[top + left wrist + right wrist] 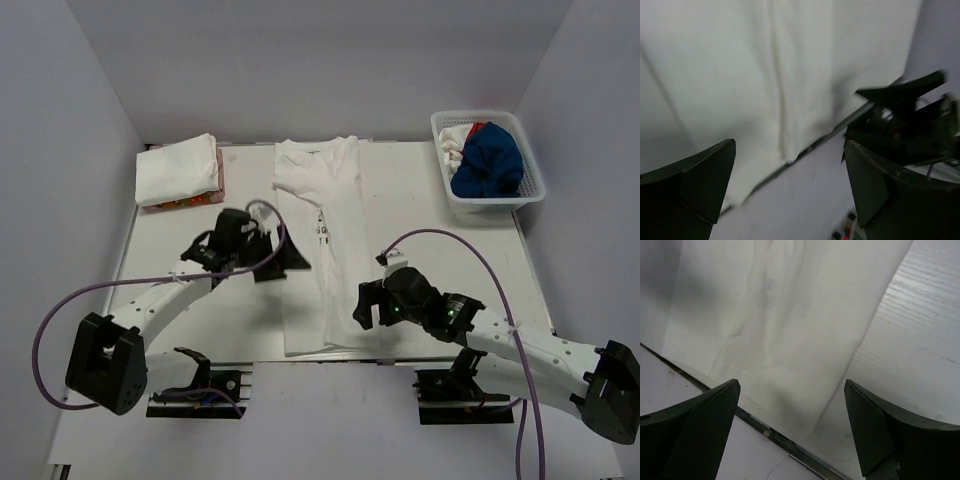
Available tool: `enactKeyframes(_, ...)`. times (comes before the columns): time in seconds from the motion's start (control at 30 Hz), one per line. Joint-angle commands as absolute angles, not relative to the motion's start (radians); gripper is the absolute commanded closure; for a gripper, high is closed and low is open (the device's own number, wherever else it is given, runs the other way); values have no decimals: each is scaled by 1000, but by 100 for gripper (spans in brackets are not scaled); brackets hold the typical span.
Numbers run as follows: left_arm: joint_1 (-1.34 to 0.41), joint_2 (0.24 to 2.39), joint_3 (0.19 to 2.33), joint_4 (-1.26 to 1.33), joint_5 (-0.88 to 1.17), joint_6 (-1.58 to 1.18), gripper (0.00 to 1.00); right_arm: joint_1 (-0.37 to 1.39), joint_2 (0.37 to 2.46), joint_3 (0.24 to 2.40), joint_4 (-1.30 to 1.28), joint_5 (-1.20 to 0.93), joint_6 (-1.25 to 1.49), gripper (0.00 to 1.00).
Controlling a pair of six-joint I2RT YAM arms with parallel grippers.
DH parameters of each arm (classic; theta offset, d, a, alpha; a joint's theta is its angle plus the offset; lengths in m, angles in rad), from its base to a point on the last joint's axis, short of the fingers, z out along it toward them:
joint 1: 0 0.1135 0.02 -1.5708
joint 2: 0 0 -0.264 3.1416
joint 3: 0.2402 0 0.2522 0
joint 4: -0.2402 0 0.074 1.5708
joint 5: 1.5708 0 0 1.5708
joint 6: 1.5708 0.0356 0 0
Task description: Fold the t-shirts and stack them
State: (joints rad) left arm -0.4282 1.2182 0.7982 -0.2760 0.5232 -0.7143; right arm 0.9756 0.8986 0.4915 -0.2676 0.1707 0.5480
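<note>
Across the middle of the top view lies the white table (440, 230), with both arms reaching onto it from the bottom edge. Down the centre of the table stretches a white t-shirt (322, 215), folded into a long narrow strip. Its collar end is toward the top of the frame and its hem reaches the table's near edge. In the upper right, a white basket (475, 114) holds a bundled blue garment (488, 165) with some white and red cloth behind it. In the upper left sits a stack of folded white shirts (178, 168), with an orange-red edge showing beneath it.

The left gripper (282, 258) hangs at the left edge of the strip, about halfway along it. In the left wrist view its jaws stand wide apart and hold nothing, and the shirt (790, 75) fills the blurred upper part of the frame between them. The right gripper (368, 292) hangs at the strip's right edge near the hem. In the right wrist view its jaws are also spread wide and empty, with the shirt's lower right corner (790, 340) lying between the dark fingers (695, 430).
</note>
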Motion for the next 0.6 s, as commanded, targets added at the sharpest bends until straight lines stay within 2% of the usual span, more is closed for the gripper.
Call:
enactKeyframes(0.0, -472, 1099, 714, -533, 581, -718, 0, 963, 868, 477, -325, 100, 580, 10)
enactKeyframes(0.07, -491, 1066, 634, -624, 557, -718, 0, 956, 867, 459, -324, 66, 595, 10)
enactKeyframes(0.2, -531, 1020, 496, -606, 597, -782, 0, 945, 884, 414, -318, -63, 634, 10)
enactKeyframes(0.37, -549, 1029, 364, -516, 615, -845, 7, 937, 903, 382, -285, -94, 658, 10)
enactKeyframes(0.57, -577, 1146, 344, -404, 627, -857, 23, 928, 910, 341, -281, -146, 673, 11)
